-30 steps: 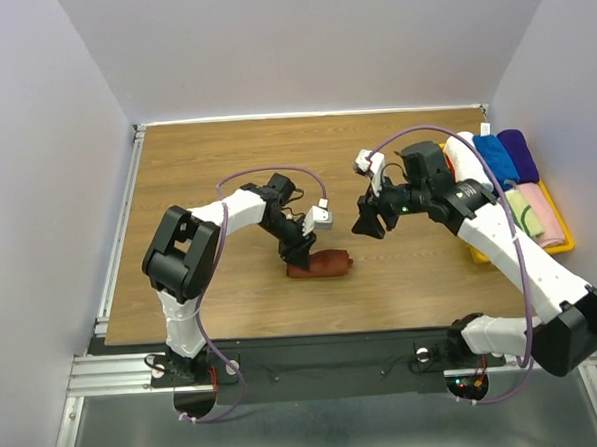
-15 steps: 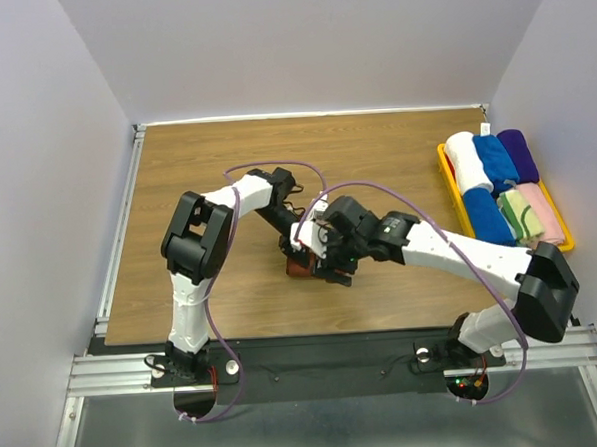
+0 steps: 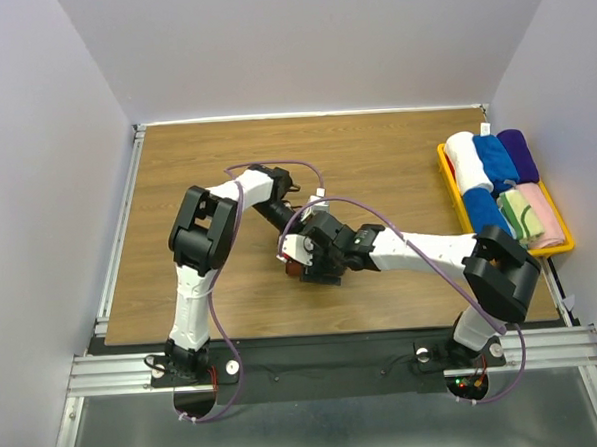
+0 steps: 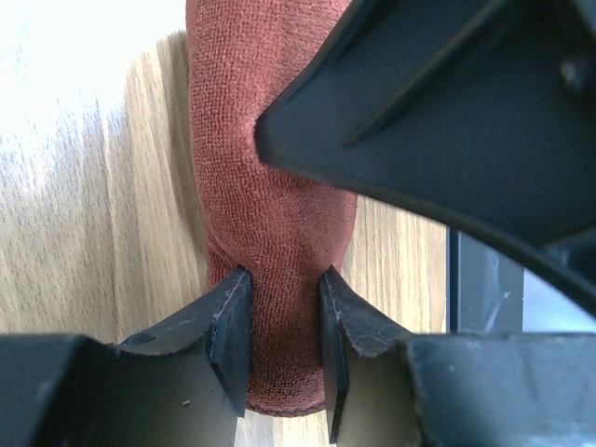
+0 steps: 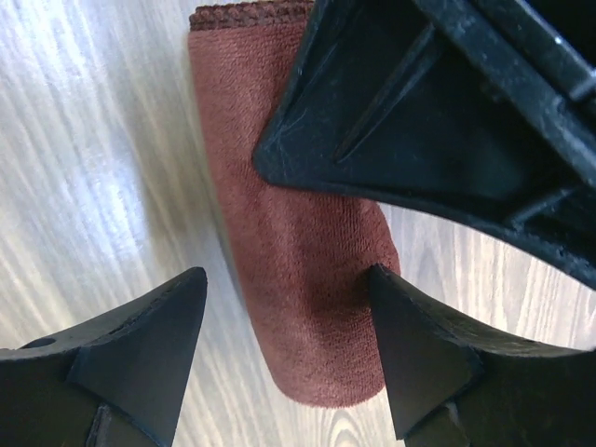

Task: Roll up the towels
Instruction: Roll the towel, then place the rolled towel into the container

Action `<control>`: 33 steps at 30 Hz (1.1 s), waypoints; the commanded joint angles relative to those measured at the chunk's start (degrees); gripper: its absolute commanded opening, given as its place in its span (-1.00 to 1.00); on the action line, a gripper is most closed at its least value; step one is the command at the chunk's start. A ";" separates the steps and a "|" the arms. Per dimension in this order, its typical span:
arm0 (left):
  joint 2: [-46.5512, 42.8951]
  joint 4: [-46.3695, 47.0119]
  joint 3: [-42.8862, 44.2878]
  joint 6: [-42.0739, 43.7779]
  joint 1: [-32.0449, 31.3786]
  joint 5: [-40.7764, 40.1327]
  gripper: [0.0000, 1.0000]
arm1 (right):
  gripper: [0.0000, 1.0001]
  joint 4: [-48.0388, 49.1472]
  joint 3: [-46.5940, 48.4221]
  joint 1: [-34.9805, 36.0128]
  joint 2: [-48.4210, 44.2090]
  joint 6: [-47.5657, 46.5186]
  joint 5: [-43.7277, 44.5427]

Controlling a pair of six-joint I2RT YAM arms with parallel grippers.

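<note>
- My left claw pinches the brown towel by one end. Its two fingers press into the cloth from both sides.
- My right claw is spread wide, with one finger on each side of the towel. One finger is clear of the cloth. The other sits right at the cloth's edge, and I cannot tell if it touches.
- The brown towel lies on the tabletop, near the middle and toward my arms' side. It looks like a tight roll already.
- From above, the roll's long way runs about left to right. My left claw has the left end. My right claw is farther right along it.
- Both claws sit across the roll's short way. If my right claw shuts, I think it will squeeze the roll around its thick part and not slide along it.
- The cream towel is in the yellow tray at the far right, well apart from both claws.
- The tray is on my right arm's side, so I think my right arm is the better one to carry the brown roll there.
- My right claw must hold the roll before my left claw lets go. If not, the roll could loosen.
</note>
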 commanded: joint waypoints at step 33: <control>-13.04 2.92 0.55 -0.63 15.30 -14.41 0.48 | -0.99 2.04 -5.53 -4.94 -0.37 5.72 -7.70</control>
